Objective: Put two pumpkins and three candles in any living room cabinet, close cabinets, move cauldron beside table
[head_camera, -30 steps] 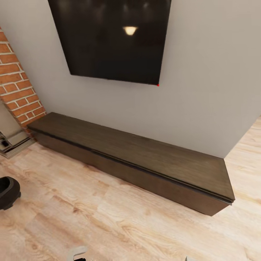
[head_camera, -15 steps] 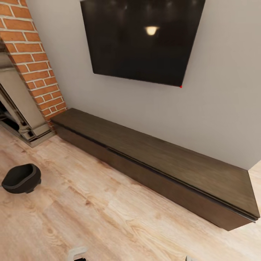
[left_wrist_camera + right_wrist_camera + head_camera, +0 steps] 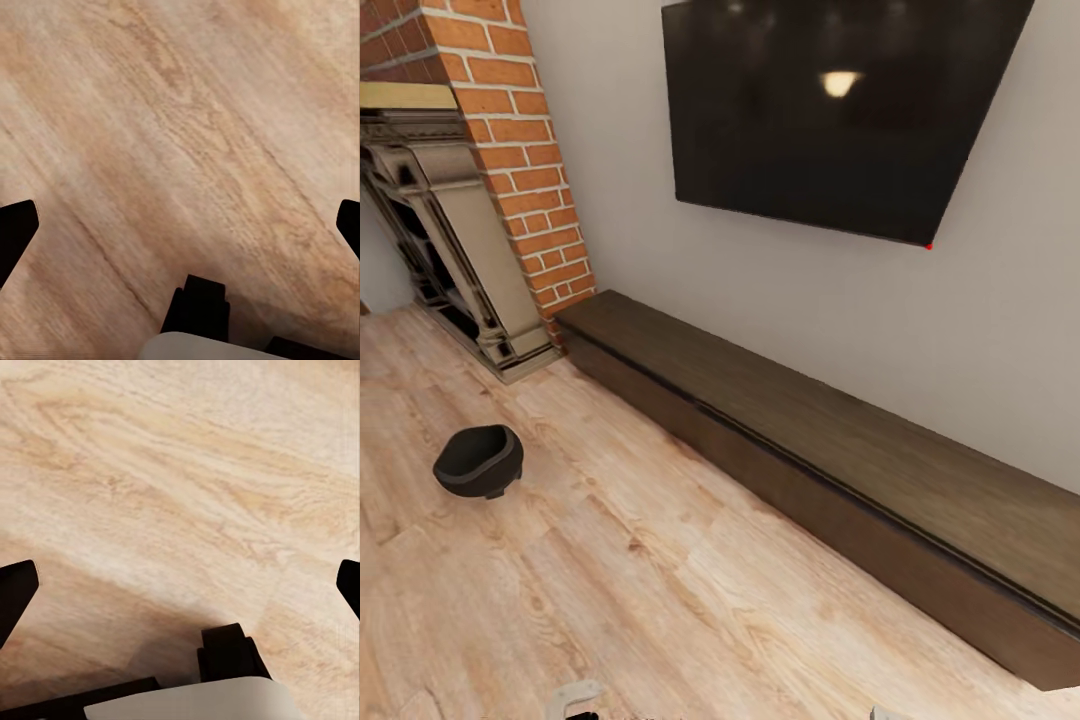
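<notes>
Cabinet (image 3: 830, 440) runs long and low along the grey wall, dark brown, its flat fronts all shut, one end close to the brick column (image 3: 525, 160) and the other passing out of the head view at the right. Above it a black screen (image 3: 830, 110) hangs on the wall, with a lamp's glare on it. Beside the brick stands a pale fireplace surround (image 3: 460, 260). On the plank floor (image 3: 620, 580), well apart from the cabinet and out in front of the fireplace, sits the cauldron (image 3: 478, 460), black, round and upright. The left gripper (image 3: 180, 221) hangs over bare floor, its dark fingertips (image 3: 15, 229) wide apart at the two edges of its wrist view, with nothing between them. The right gripper (image 3: 180, 585) is the same: fingertips (image 3: 16, 585) spread wide, holding nothing, only wood grain below.
</notes>
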Available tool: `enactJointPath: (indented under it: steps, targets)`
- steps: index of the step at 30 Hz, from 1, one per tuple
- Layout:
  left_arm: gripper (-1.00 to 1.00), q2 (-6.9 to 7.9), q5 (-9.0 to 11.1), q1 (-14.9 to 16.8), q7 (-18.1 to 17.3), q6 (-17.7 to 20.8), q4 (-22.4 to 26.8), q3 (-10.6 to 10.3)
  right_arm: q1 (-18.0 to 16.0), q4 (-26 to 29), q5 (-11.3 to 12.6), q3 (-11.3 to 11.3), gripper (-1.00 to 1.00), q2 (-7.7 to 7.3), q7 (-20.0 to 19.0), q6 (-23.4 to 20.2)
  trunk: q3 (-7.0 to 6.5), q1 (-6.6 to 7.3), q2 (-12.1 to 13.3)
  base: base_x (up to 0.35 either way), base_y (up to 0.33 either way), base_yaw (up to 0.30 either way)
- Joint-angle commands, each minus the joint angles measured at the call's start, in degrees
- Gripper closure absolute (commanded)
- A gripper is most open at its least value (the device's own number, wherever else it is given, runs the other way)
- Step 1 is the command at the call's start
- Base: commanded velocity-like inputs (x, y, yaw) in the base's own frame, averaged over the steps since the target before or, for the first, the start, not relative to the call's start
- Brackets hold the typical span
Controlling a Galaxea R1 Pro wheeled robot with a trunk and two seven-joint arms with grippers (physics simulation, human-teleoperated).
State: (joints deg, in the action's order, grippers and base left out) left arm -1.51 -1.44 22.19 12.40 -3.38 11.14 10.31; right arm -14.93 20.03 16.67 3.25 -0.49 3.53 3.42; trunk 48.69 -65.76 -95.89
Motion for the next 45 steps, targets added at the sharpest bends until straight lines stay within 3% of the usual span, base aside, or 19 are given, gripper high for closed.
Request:
enactJointPath:
  steps: [1,22,45]
  targets:
    - [-1.00,-0.05,-0.15,0.05,0.08,-0.23,-0.07,0.35,-0.01,0.01,0.48,0.35,-1.00,-0.04,0.25,0.19,0.04,0.01,-0.02,0.000,0.000,0.287]
    - [-1.00,0.01,-0.15,0.05,0.08,-0.23,-0.07,0.41,-0.01,0.01,0.38,0.35,-1.00,-0.04,0.25,0.19,-0.03,0.01,-0.02,0.000,0.000,0.285]
    - [-1.00,-0.07,-0.06,0.05,0.02,-0.23,-0.07,0.42,-0.01,0.01,0.36,1.49,-1.00,0.05,0.25,1.70,-1.68,0.01,-0.02,0.036,0.044,0.215]
